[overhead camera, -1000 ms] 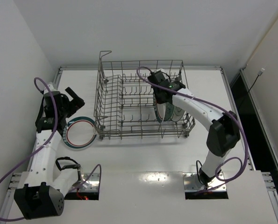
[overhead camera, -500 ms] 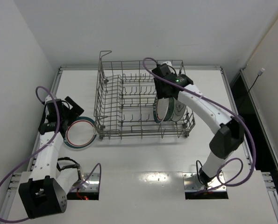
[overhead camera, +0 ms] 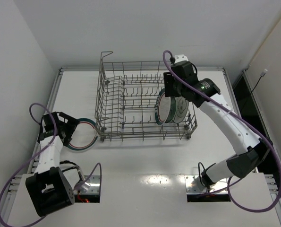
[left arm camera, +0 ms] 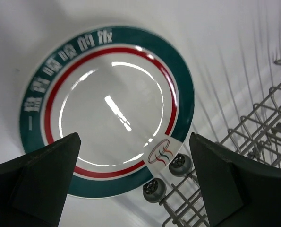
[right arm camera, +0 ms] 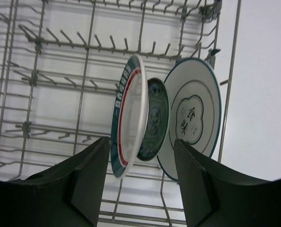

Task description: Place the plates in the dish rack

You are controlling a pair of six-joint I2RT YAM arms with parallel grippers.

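Because plates dry and stay put only when wedged upright between tines, three of the plates stood on edge in the rack straight beneath the right gripper, whose jaws were parted about halfway and held nothing. The ringed plate sat directly under the gap between the fingers, almost edge-on to them. The teal plate was tucked close behind it, and the white plate leaned a little beyond, past one finger. Being round, they had no long axis. Their faces pointed along the rack's length and their edges ran across it, all three tilted slightly the same way. The fourth plate lay flat and face up on the table, right below the left gripper. That gripper's jaws were spread as wide as they go and gripped nothing, and they framed the plate's near rim, probably lined up to pinch that rim. The plate's logo edge pointed toward the rack's corner, just beside its small rollers. A flat plate offered only its thin rim to grip, so I judged that pickup the tricky part.
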